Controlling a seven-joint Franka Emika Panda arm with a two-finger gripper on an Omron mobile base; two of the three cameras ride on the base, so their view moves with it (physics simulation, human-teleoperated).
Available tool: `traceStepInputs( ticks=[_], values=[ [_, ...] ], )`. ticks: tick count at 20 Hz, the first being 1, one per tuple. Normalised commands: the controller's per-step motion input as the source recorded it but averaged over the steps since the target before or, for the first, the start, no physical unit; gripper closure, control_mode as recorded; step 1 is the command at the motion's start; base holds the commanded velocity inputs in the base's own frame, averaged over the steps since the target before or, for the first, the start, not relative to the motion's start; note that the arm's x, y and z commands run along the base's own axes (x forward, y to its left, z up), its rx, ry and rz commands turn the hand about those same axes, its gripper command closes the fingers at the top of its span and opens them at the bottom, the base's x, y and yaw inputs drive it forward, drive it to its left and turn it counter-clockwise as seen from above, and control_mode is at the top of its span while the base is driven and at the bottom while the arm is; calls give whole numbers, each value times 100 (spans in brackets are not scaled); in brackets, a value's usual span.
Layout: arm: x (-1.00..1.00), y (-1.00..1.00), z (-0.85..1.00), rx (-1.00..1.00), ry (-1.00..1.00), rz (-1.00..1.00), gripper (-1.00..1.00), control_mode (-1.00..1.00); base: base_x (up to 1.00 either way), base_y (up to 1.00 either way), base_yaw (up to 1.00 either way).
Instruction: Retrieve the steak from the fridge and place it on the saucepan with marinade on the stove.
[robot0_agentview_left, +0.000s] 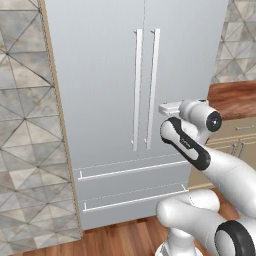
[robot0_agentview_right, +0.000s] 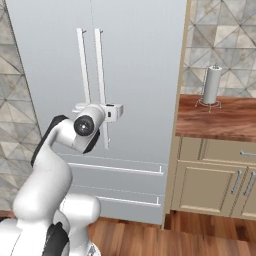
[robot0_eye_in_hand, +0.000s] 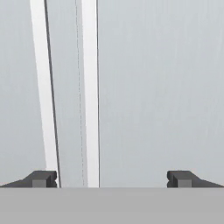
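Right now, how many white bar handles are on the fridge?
4: two upright handles, left and right, beside the seam between the doors, and two horizontal handles, upper and lower, on the drawers below.

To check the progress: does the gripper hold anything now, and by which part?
Nothing is held. The gripper is open, its fingers apart before the closed fridge doors.

Arm raised and bent forward, gripper spread wide.

White arm rises from the base, elbow folded, dark-jointed forearm climbing to the wrist; the hand is level and pointed straight ahead. Gripper (robot0_eye_in_hand: 112, 178) has its jaws fully apart, nothing between them. In the hand view the two dark fingertips (robot0_eye_in_hand: 41, 178) sit at opposite sides of the lower edge. From the left base view the hand (robot0_agentview_left: 172, 107) projects left of the wrist; from the right base view it (robot0_agentview_right: 112, 112) projects right.
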Motion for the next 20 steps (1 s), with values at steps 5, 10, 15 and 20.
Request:
traceStepInputs(
  ticks=[5,10,15,20],
  values=[
    [8,10,23,0,-4,0,-100,-100,0,0,0],
    [1,6,37,1,-4,0,-100,-100,0,0,0],
    [8,0,59,2,0,0,-100,-100,0,0,0],
    [2,2,58,0,0,0,-100,-100,0,0,0]
  ],
)
